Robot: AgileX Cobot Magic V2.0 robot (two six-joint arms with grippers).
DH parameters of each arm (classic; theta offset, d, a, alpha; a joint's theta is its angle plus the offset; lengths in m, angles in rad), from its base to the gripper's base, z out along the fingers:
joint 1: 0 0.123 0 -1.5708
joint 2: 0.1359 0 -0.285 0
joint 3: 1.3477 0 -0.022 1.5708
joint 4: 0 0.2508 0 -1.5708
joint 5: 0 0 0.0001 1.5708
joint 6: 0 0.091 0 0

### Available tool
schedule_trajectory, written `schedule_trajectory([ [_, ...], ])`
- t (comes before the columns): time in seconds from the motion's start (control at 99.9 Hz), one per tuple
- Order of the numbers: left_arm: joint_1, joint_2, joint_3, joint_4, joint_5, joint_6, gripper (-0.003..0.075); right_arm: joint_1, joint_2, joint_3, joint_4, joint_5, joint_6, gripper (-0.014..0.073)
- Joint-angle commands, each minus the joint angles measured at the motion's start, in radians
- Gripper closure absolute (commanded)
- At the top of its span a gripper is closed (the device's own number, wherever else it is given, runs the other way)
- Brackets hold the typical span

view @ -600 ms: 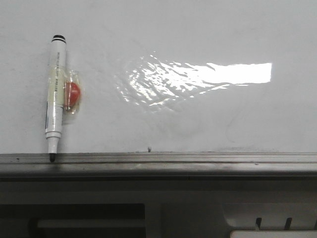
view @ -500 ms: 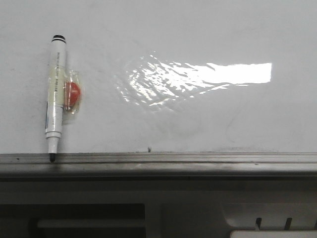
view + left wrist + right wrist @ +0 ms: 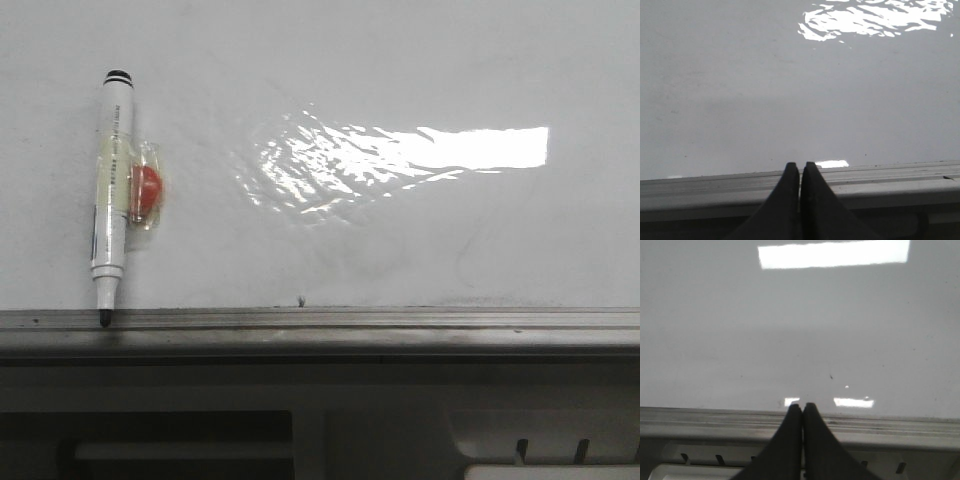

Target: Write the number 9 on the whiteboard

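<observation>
The whiteboard is glossy white with faint grey smudges and a bright glare patch; no number 9 shows on it. A white marker with a black tip lies on the board at the left, tip at the grey tray edge, with a red piece taped to its side. Neither gripper shows in the front view. My left gripper is shut and empty over the tray edge. My right gripper is shut and empty over the tray edge. The marker does not show in either wrist view.
Below the tray edge there is a dark grey frame with slots. A small dark speck sits on the board just above the tray.
</observation>
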Motion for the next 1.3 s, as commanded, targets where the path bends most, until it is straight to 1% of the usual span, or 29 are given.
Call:
schedule_trajectory([
  [0.0,-0.004,-0.027,0.040,0.008,-0.062,-0.003,0.0740,0.001,-0.014,0.025,-0.011,-0.016,-0.006,0.0663],
  [0.2,-0.004,-0.027,0.040,0.023,-0.097,-0.003,0.0740,0.001,-0.014,0.025,-0.016,-0.020,-0.006,0.0663],
  [0.37,-0.004,-0.027,0.040,0.015,-0.097,-0.003,0.0740,0.001,-0.014,0.025,-0.016,-0.025,-0.006,0.0663],
  [0.5,-0.004,-0.027,0.040,0.015,-0.099,-0.003,0.0741,0.001,-0.014,0.025,-0.016,-0.092,-0.006,0.0663],
  [0.63,-0.004,-0.027,0.040,0.015,-0.134,-0.003,0.0740,0.001,-0.014,0.025,-0.016,-0.155,-0.006,0.0663],
  [0.79,-0.004,-0.027,0.040,0.043,-0.149,-0.003,0.0740,0.001,-0.014,0.025,-0.016,-0.273,-0.006,0.0663],
  [0.931,-0.004,-0.027,0.040,0.043,-0.171,-0.003,0.0740,0.001,-0.014,0.025,-0.027,-0.286,-0.006,0.0663],
  [1.061,-0.004,-0.027,0.040,0.043,-0.182,-0.003,0.0740,0.001,-0.014,0.025,-0.027,-0.328,-0.006,0.0663],
  [1.201,-0.004,-0.027,0.040,0.043,-0.235,-0.003,0.0740,0.001,-0.014,0.025,-0.025,-0.320,-0.006,0.0662],
  [1.291,-0.004,-0.027,0.040,0.043,-0.314,-0.003,0.0740,0.001,-0.014,0.013,0.024,-0.308,-0.006,0.0662],
])
